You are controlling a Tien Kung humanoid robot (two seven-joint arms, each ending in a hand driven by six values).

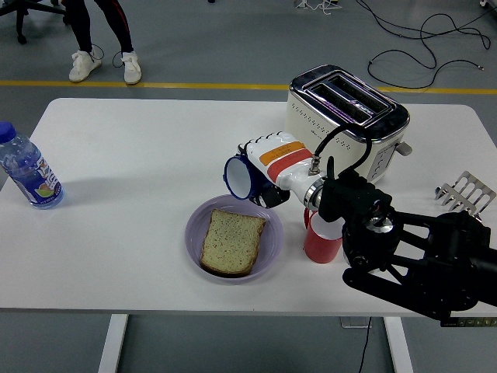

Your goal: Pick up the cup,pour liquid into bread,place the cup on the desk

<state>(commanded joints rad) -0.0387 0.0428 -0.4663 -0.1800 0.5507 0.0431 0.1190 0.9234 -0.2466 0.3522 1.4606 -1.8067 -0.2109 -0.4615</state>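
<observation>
right hand (268, 167) fingers (252, 148) are wrapped around the blue cup (242, 180), tipped sideways, mouth facing left, above the purple plate (193, 233) rim. bread (231, 242) lies below. toaster (347, 124) and red cup (320, 241) stand close right; the bench (140, 155) is open leftward.

The right robot hand (260, 172), white with orange and red bands, grips a blue cup (241, 179) tipped on its side, mouth facing left, above the far rim of a purple plate (194, 233). A bread slice (231, 242) lies on the plate near the desk's (140, 155) front edge. A red cup (320, 242) stands right of the plate. A toaster (345, 120) sits behind; a water bottle (27, 169) stands at the left edge, a metal rack (464, 192) at the right.
</observation>
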